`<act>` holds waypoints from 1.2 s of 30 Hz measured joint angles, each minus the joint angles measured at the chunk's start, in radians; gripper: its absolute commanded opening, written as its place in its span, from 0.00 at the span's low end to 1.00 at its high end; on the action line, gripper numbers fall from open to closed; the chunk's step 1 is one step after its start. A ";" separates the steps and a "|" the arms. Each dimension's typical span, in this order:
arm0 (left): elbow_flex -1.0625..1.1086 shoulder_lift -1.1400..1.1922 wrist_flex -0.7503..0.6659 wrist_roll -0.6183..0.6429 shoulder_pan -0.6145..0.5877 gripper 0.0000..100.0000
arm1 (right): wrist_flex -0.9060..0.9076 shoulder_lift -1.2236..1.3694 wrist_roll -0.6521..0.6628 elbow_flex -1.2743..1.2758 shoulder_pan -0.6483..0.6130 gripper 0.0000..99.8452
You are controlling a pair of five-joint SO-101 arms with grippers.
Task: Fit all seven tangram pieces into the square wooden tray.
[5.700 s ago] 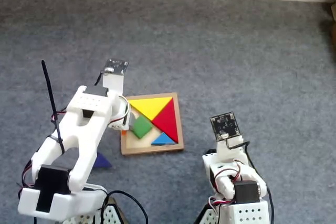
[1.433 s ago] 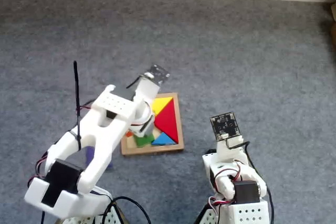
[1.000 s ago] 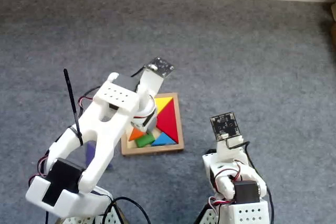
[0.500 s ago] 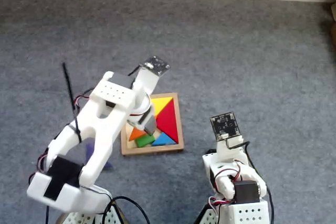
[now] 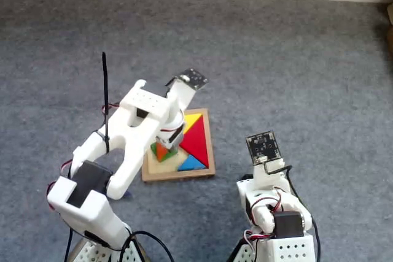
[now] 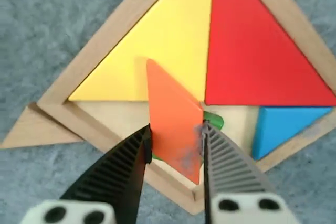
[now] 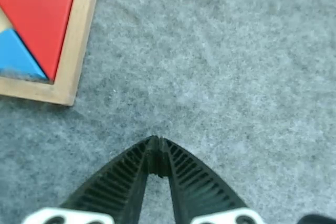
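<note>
From above, the left gripper [image 5: 164,146] hung over the tray's [image 5: 178,175] unfilled side; its wrist camera showed it clamped on the orange piece [image 6: 169,103], tilted with its long axis pointing at the yellow triangle [image 6: 157,51], likely for lowering into that gap, while the right gripper [image 7: 157,157] sat closed and empty over carpet.

Tray [image 6: 110,35]: pale bare wood, matt, with faint grain.
Orange piece [image 6: 173,114]: smooth painted face, with a dull scuffed patch near one end.
Yellow piece [image 6: 157,51], red piece [image 6: 257,51], blue piece [image 6: 278,124]: even paint, smooth, low sheen.
Table cover [image 7: 236,51]: grey cloth, rough and fuzzy.
My left fingers [image 6: 125,167]: matt black plastic, ribbed.
My left arm shell [image 5: 144,121]: smooth white plastic.
</note>
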 measured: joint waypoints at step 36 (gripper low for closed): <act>-0.072 0.017 0.101 0.374 -0.092 0.27 | 0.000 0.000 0.000 0.000 0.000 0.01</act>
